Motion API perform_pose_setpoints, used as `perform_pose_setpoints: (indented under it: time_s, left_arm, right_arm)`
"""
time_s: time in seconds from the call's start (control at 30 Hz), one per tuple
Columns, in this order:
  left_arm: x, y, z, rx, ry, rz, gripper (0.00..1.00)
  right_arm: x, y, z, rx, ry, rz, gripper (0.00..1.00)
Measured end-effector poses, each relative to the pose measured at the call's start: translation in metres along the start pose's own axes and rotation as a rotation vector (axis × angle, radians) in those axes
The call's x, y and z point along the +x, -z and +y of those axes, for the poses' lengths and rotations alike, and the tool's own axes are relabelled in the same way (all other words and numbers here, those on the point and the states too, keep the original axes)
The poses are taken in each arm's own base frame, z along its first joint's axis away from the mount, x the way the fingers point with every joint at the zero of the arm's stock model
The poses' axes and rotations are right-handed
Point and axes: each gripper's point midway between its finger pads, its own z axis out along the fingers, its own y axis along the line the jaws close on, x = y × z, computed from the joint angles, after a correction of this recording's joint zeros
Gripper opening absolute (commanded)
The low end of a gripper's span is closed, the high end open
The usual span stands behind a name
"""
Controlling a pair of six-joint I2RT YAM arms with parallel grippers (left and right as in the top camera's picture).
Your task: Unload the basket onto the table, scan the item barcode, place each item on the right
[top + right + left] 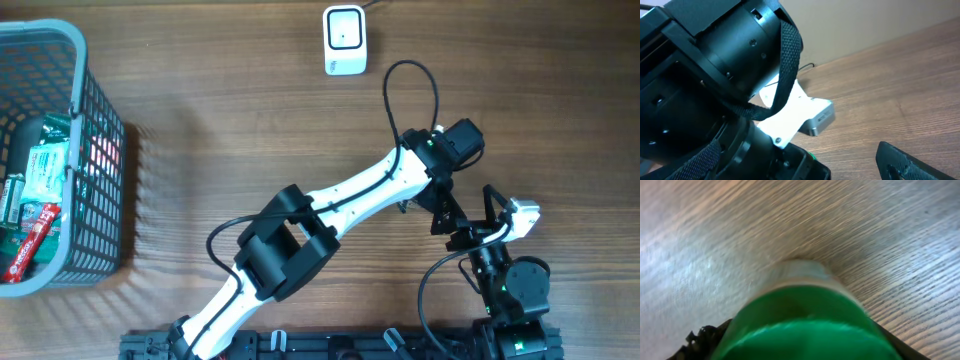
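Note:
A green item [805, 330] with a pale, clear end fills the left wrist view and points down at the wooden table. It sits between the dark fingers [702, 339] of my left gripper [443, 208], which is shut on it. From overhead the left arm hides the item. My right gripper [478, 222] is open right beside the left one, with nothing in it. In the right wrist view one right finger [905, 162] shows at lower right. The left wrist blocks most of that view, with a green sliver [813, 156] under it. The white barcode scanner [345, 40] stands at the table's far edge.
A grey mesh basket [100, 170] at the far left holds several packaged goods [40, 175]. The left arm [340, 205] lies diagonally across the table's middle, with a black cable [412, 85] looping above its wrist.

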Motion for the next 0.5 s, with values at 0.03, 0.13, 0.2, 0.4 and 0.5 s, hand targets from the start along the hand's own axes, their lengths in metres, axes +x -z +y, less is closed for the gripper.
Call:
perform_pose_setpoints:
  time_s: [0.03, 0.13, 0.2, 0.4, 0.5]
  left_arm:
    - [0.001, 0.0, 0.0008, -0.002, 0.026, 0.005, 0.82]
    - [0.0015, 0.0, 0.0016, -0.004, 0.107, 0.007, 0.85]
    - [0.0009, 0.0, 0.0014, -0.003, 0.131, 0.005, 0.82]
    - [0.0, -0.0001, 0.0012, -0.001, 0.182, 0.002, 0.7]
    - [-0.0009, -0.0001, 0.0024, 0.0, 0.191, 0.0, 0.65]
  right_arm:
    - [0.0, 0.0, 0.0, 0.0, 0.0, 0.0, 1.0]
    - [0.0, 0.0, 0.0, 0.0, 0.0, 0.0, 1.0]
    - [0.0, 0.0, 0.0, 0.0, 0.0, 0.0, 1.0]
    - [0.0, 0.0, 0.0, 0.0, 0.0, 0.0, 1.0]
    - [0.0, 0.0, 0.0, 0.0, 0.0, 0.0, 1.0]
